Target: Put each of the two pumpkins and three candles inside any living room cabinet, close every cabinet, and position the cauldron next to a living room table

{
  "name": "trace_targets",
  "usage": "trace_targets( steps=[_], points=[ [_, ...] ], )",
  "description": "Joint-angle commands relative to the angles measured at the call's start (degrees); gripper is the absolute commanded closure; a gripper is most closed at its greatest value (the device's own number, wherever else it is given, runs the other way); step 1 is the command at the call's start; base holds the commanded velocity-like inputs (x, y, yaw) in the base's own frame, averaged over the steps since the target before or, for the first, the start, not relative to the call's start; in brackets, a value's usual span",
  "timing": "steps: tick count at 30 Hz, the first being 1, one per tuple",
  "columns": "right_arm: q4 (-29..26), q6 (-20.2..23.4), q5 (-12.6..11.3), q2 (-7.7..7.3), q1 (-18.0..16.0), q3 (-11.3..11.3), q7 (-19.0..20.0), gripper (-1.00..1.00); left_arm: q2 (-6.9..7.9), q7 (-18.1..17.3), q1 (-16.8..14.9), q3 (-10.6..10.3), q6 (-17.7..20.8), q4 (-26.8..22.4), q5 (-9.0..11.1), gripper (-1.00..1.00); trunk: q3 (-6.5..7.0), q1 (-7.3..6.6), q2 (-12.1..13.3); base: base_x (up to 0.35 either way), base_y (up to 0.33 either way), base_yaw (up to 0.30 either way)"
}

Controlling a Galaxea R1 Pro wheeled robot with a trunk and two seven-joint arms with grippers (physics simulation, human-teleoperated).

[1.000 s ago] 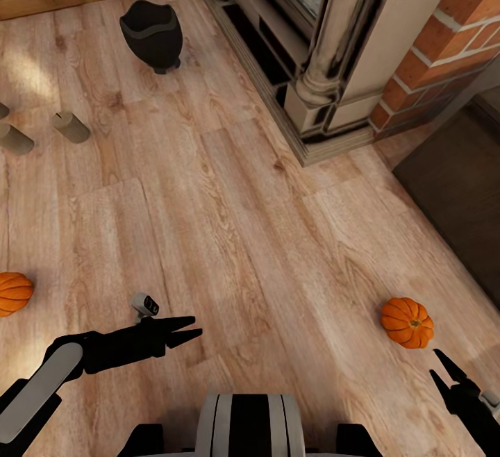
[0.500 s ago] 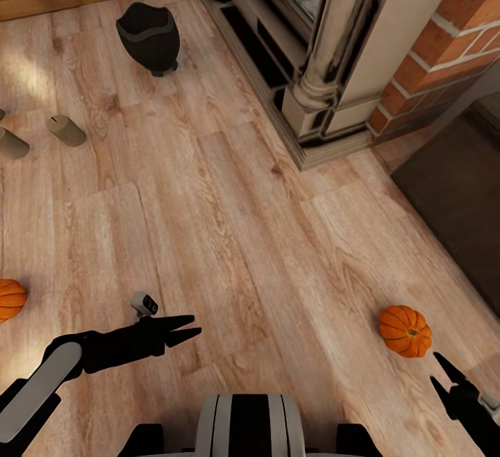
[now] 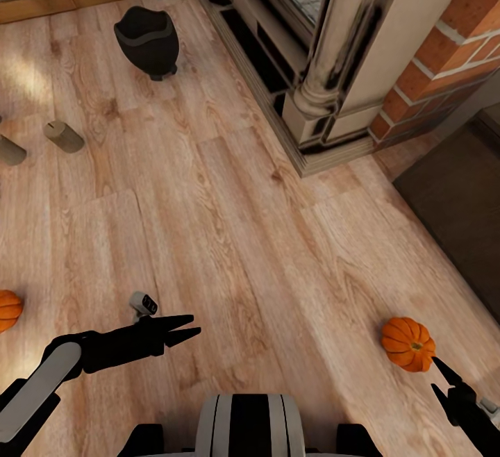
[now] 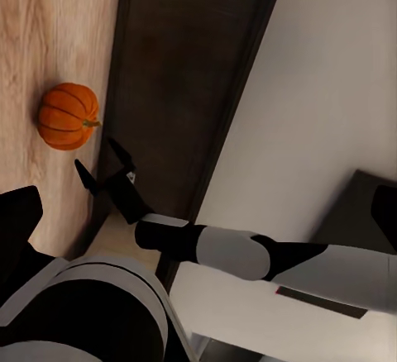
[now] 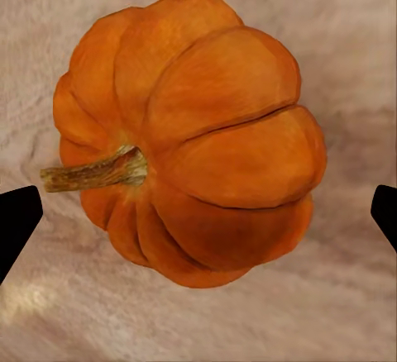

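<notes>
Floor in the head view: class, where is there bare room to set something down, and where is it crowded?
Free: the wide stretch between cauldron, hearth and right pumpkin. Crowded: the left edge, with candles and another pumpkin.

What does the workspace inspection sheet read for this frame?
Surface: wood floor, bare in the middle.
Job's things: pumpkin on floor by right gripper; second pumpkin at left edge; cauldron upright; two candles standing; dark cabinet at right.
Clutter: nothing seen.
Grippers: right open, fingers either side of pumpkin, not touching; left gripper holds nothing, aperture unclear.
Cables: nothing seen.
Surroundings: fireplace, brick wall.
</notes>
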Motion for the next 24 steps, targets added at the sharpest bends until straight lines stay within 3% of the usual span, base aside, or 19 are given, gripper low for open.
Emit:
trace_targets(
  steps=[1, 19, 24],
  points=[
    [0.04, 0.53, 0.15, -0.01, -0.02, -0.45, 0.14, -1.0, 0.04, -0.21, -0.04, -0.06, 0.15, 0.03, 0.01, -1.0, -0.03, 0.0, -0.01, 0.048, 0.0, 0.0],
    [0.04, -0.32, 0.21, 0.02, -0.02, -0.45, -1.68, -1.0, -0.05, -0.18, -0.03, 0.02, 0.14, 0.01, 0.01, -1.0, -0.03, 0.0, -0.01, 0.04, 0.01, 0.0],
    [0.04, -0.49, 0.21, 0.04, -0.02, -0.45, -1.77, -1.0, -0.05, -0.18, -0.04, -0.03, 0.14, 0.03, 0.01, -1.0, -1.13, 0.13, -0.08, 0.0, 0.0, 0.0]
  ],
)
